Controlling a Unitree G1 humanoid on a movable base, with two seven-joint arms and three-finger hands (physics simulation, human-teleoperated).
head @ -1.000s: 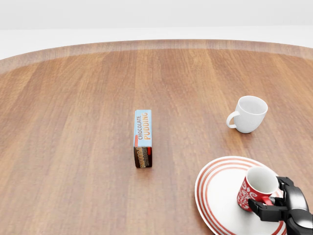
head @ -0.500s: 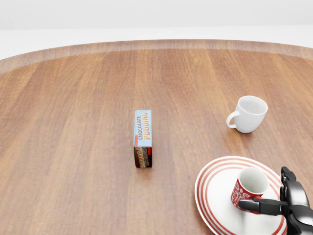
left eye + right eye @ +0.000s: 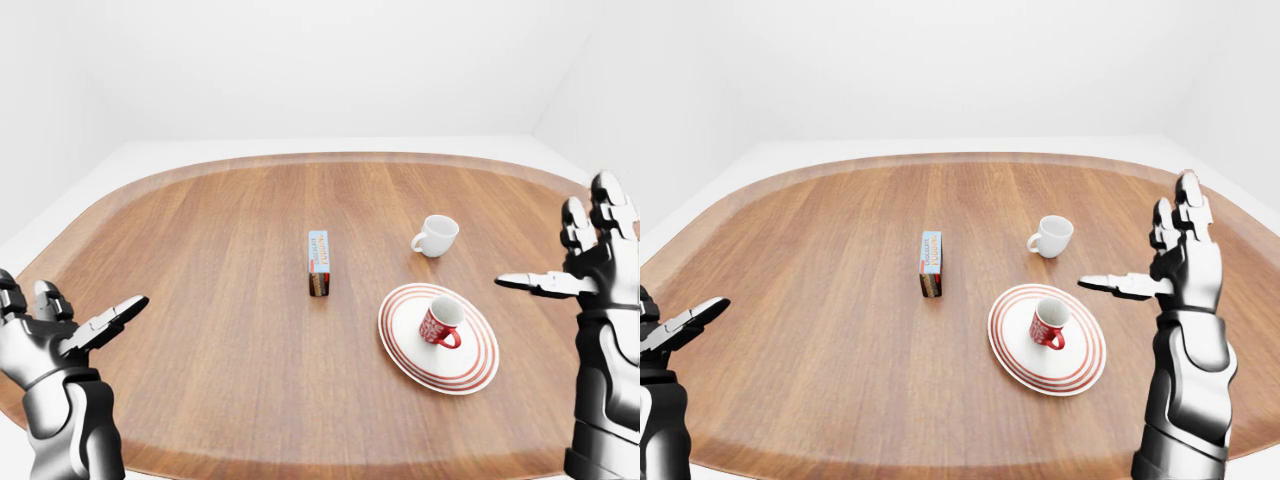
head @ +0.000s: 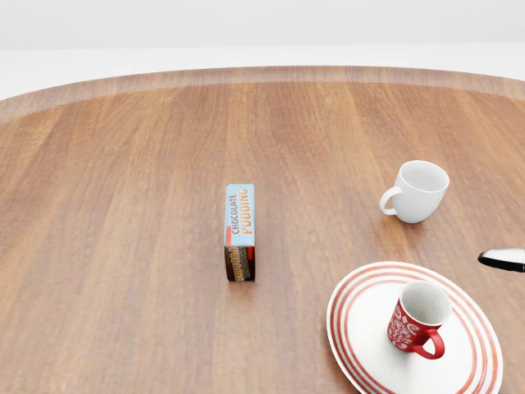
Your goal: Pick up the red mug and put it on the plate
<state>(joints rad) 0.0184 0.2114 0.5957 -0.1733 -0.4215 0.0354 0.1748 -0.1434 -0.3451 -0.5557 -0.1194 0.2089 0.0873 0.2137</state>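
A: What is on the far left?

B: The left robot hand (image 3: 62,330). It is raised over the tabletop (image 3: 200,260) edge at the bottom left of the left-eye view. Its fingers are spread apart and hold nothing.

A: And next to that?

B: A pudding box (image 4: 240,231) sits in the middle of the tabletop. It is long and thin, with a blue top.

A: Where is the red mug?

B: The red mug (image 4: 418,318) stands upright on the plate (image 4: 361,328). Its handle points to the bottom right in the head view. The plate is white with red rings.

A: What else?

B: A white mug (image 4: 418,191) stands above the plate in the head view, well apart from it.

A: And the right side?

B: The right robot hand (image 3: 1175,265) is up in the air, right of the plate. Its fingers are spread apart too. It touches nothing. One finger points left, toward the mugs.
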